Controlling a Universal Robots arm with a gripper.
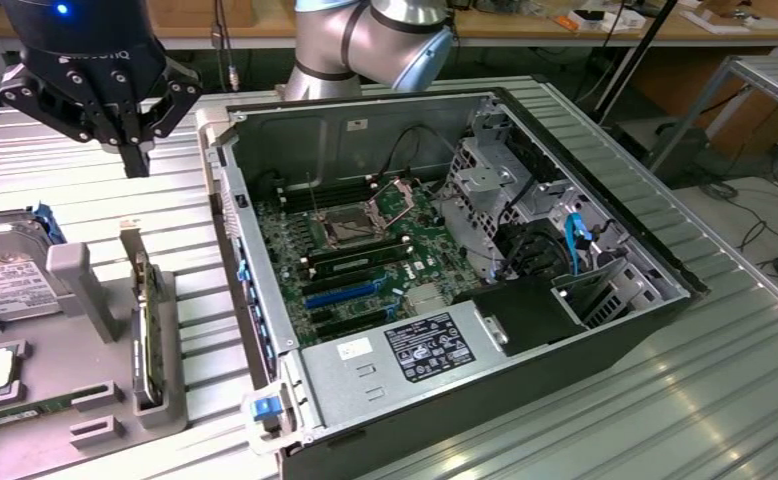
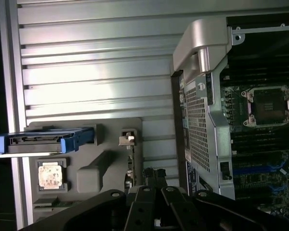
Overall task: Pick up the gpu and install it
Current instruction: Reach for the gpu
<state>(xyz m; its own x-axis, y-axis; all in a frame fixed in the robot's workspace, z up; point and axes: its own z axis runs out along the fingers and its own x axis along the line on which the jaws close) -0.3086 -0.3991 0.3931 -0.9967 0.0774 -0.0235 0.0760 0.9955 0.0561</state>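
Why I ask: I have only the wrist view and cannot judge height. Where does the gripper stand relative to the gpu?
Observer: The gripper hangs shut, raised over the ribbed table beyond the bracket end of the gpu, touching nothing.
Operator: What lies past the blue slots?
Observer: A silver box bearing a black label, at that end of the case.
Operator: Anything loose deeper in?
Observer: A blue cable loops beside the drive bays.
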